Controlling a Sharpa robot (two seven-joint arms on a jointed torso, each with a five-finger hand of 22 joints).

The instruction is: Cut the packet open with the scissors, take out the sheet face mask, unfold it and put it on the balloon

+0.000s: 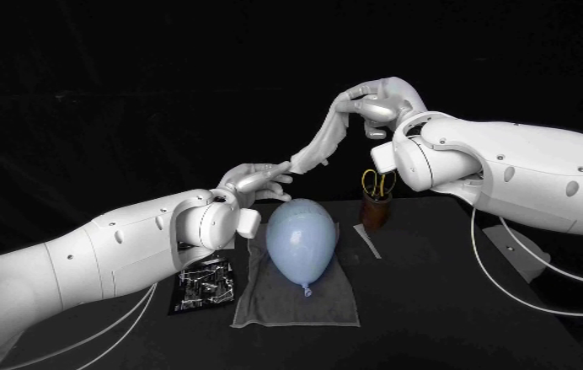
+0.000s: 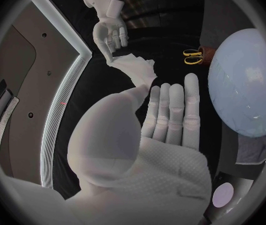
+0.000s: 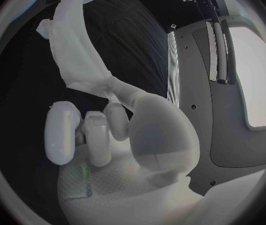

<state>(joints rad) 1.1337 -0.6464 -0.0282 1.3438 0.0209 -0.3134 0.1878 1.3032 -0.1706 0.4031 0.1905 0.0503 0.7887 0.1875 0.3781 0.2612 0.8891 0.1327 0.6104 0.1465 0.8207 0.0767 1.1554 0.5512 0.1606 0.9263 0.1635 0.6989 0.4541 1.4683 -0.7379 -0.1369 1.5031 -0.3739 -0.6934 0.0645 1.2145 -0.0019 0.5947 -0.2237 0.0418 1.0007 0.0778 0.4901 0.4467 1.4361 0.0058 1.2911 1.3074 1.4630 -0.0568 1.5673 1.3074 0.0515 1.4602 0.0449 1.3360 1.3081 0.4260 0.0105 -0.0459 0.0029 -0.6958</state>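
Darkness is swallowing everything behind: a black backdrop [image 1: 146, 50] is hanging there, and the black bench [image 1: 462, 319] is lying dimly lit below.

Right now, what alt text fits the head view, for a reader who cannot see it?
The left robot hand and right robot hand hold the sheet face mask stretched between them in the air. Below, the balloon lies on a grey cloth.

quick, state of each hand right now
left hand: holds the lower end of the sheet mask
right hand: holds its upper end
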